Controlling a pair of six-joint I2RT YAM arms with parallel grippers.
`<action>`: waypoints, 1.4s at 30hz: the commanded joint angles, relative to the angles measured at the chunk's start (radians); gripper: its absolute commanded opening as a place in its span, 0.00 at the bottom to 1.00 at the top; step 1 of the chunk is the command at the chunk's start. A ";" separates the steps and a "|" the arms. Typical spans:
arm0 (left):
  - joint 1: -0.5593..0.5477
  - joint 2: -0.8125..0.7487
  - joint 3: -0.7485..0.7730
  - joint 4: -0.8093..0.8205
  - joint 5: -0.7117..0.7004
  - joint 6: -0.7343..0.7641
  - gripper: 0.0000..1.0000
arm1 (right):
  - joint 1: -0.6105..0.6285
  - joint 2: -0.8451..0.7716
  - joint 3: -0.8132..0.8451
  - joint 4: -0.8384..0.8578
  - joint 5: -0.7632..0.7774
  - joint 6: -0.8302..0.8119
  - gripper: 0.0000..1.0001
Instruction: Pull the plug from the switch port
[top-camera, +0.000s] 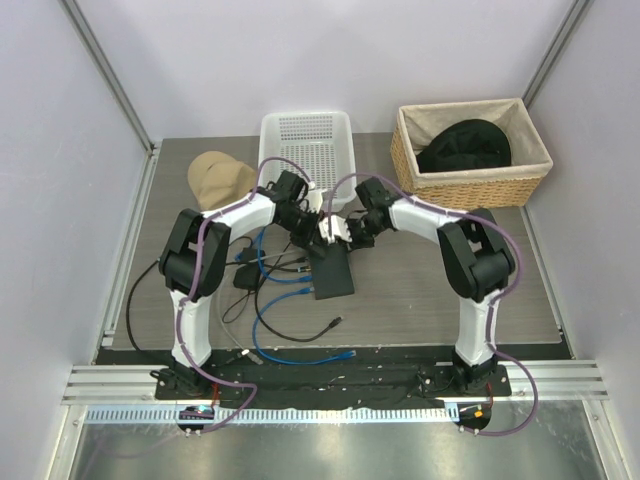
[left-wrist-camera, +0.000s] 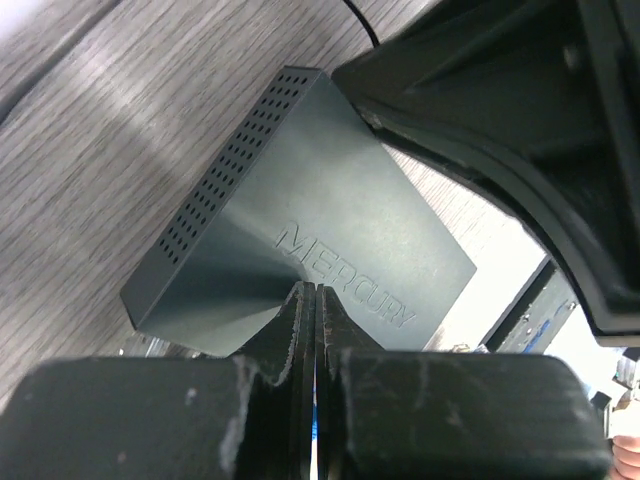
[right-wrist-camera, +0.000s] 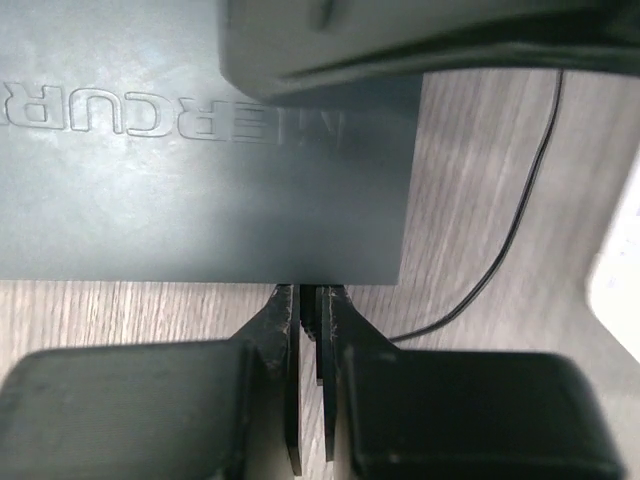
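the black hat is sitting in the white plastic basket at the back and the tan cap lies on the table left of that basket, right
Not quite. The black hat sits in the wicker basket at the back right, not in the white plastic basket. The tan cap does lie on the table left of the white basket. The top external view shows this.

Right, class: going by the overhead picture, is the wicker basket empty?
No, a black hat lies inside the wicker basket.

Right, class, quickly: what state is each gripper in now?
Left gripper: shut, over the switch.
Right gripper: shut at the switch's edge; any hold cannot be told.
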 joint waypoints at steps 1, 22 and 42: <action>0.009 0.095 -0.054 -0.009 -0.151 0.036 0.00 | 0.044 -0.172 -0.313 0.371 0.096 0.033 0.01; 0.032 0.085 -0.079 0.002 -0.146 0.042 0.00 | 0.032 -0.123 -0.268 0.284 0.147 0.066 0.01; 0.027 0.122 -0.033 -0.046 -0.129 0.056 0.00 | -0.041 -0.053 -0.119 0.023 0.081 0.143 0.01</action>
